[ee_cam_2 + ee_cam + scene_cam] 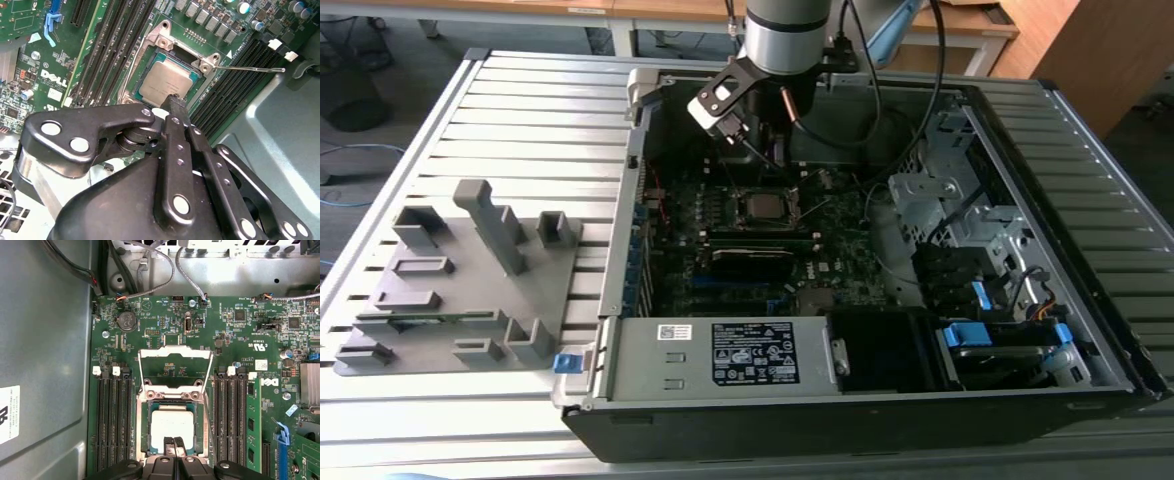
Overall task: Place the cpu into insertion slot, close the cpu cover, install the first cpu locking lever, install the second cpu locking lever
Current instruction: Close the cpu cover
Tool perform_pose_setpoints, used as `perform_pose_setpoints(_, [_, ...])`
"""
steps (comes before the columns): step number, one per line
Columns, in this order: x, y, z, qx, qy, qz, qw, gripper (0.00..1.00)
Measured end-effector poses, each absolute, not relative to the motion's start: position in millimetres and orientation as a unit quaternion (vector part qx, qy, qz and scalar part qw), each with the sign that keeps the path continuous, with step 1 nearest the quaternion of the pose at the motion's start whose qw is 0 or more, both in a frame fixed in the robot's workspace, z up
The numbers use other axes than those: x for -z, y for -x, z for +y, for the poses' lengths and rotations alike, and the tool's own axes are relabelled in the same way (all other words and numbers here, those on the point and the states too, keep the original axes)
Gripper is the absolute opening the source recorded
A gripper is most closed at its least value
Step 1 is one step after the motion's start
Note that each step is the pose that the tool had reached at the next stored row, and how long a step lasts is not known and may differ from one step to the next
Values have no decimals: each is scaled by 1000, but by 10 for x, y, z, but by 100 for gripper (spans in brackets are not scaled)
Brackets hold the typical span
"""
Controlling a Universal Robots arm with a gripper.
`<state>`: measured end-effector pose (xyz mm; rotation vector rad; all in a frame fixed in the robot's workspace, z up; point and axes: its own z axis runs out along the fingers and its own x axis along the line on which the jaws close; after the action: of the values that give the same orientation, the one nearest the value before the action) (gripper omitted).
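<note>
The chip (171, 422) lay inside the socket (146, 426), grey top up and, as far as I could judge, level with the rim on every side. You had the pincer (173, 444) over the middle of the chip, its two fingertips drawn together with nothing between them. I could not tell whether they touched the metal. The cover (175, 352) stood raised off the socket, and a thin wire lever (250, 69) hung loose above the memory slots (112, 425).

The step looked like settling the chip. To do it well you needed to press straight down and lightly, never sideways, because a dragged chip could ride up on the rim. You also needed every edge sunk evenly.

Around all this, the open computer case (854, 425) lay on the slatted desk (520, 110).
</note>
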<state>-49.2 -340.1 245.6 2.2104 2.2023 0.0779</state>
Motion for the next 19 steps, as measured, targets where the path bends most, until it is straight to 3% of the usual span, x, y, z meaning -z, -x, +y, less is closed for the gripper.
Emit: perform_pose_setpoints(19, [-2612, 491, -3401, -25, -708, 706, 10, 11])
